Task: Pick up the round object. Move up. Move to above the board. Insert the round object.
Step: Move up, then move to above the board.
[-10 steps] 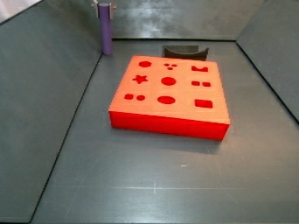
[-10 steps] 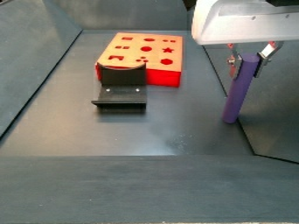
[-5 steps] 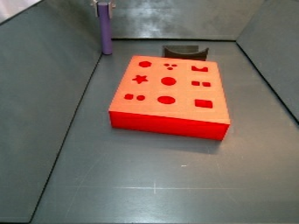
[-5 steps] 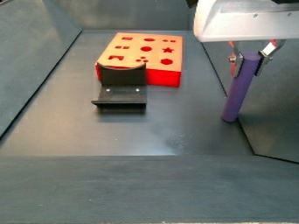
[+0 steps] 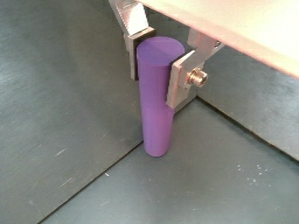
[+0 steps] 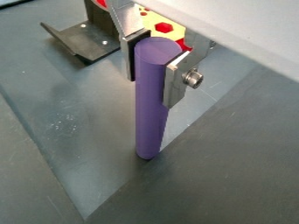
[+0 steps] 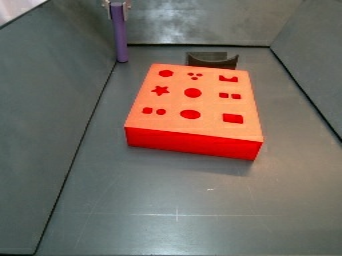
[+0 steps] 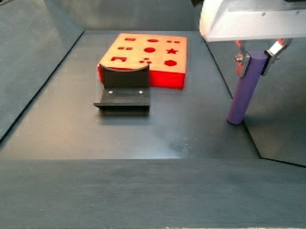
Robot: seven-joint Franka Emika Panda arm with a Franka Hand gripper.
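Purple cylinder peg upright at right of frame by the wall, foot on the table, clamped near its top by the end effector. Could tip or scrape the wall if lifted crooked. Open room toward the red-orange board upper centre, well apart, fixture just before it.

My gripper has two flat silver plate fingers, one carrying a round metal screw head on its outer face in both wrist views. Above them sits a pale, off-white housing with a smooth underside. In a side view that housing shows as a light, rounded block.
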